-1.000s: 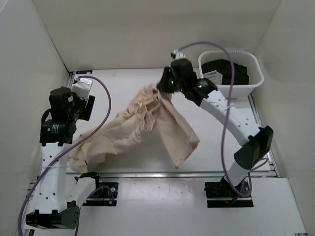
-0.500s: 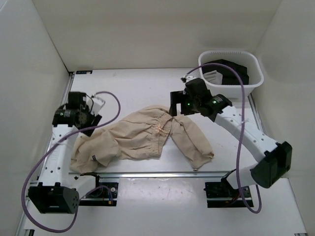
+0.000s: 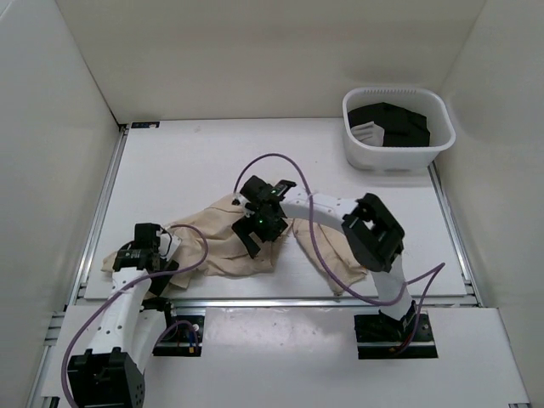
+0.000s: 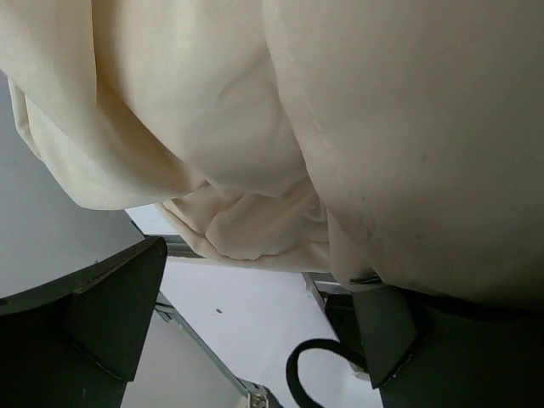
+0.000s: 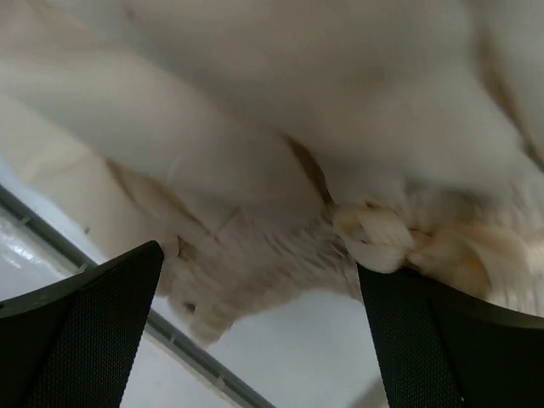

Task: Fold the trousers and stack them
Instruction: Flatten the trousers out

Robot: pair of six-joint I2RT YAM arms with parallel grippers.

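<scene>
The beige trousers (image 3: 219,246) lie crumpled on the table near its front edge, spread from the left rail to the middle right. My left gripper (image 3: 155,255) sits low at their left end. In the left wrist view the left gripper (image 4: 255,331) stands open, with the trousers (image 4: 357,127) beyond the fingertips and nothing between them. My right gripper (image 3: 257,231) hovers over the waistband in the middle. The right gripper (image 5: 259,323) is open too, just short of the gathered waistband and its drawstring knot (image 5: 382,242).
A white basket (image 3: 357,153) holding black clothing (image 3: 395,123) stands at the back right corner. A metal rail (image 3: 280,301) runs along the table's front edge, right by the trousers. Purple cables (image 3: 268,158) loop over the fabric. White walls close in the sides.
The right gripper has opened and let the trousers drop flat, then swung from near the basket down to the waistband. The left arm has come forward and down to the left end.
</scene>
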